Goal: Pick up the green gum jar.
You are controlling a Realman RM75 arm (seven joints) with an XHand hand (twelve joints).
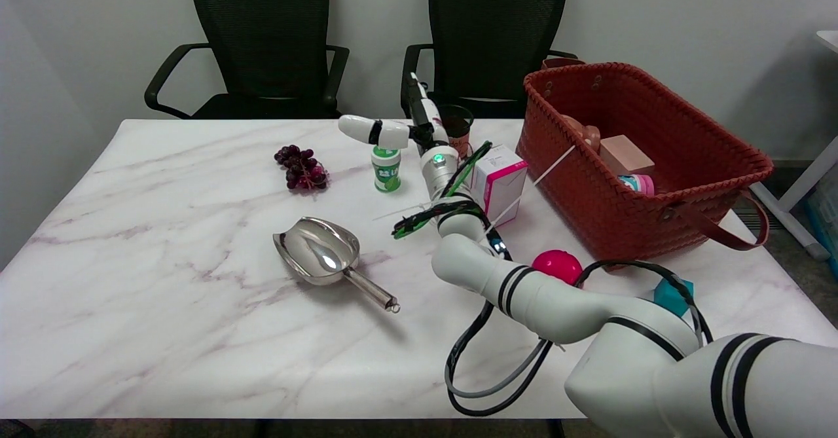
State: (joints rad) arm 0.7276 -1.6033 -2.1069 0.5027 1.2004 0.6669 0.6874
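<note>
Green gum jar [386,169]: upright, directly beneath the right hand [399,130] (fingers apart, empty), left of the pink box [499,182].

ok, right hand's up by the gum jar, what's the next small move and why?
Probably lower the right hand a little and close its fingers around the green gum jar. The hand sits just above the jar's white cap with fingers apart and holds nothing; the jar stands upright on the table, apart from the grapes.
</note>
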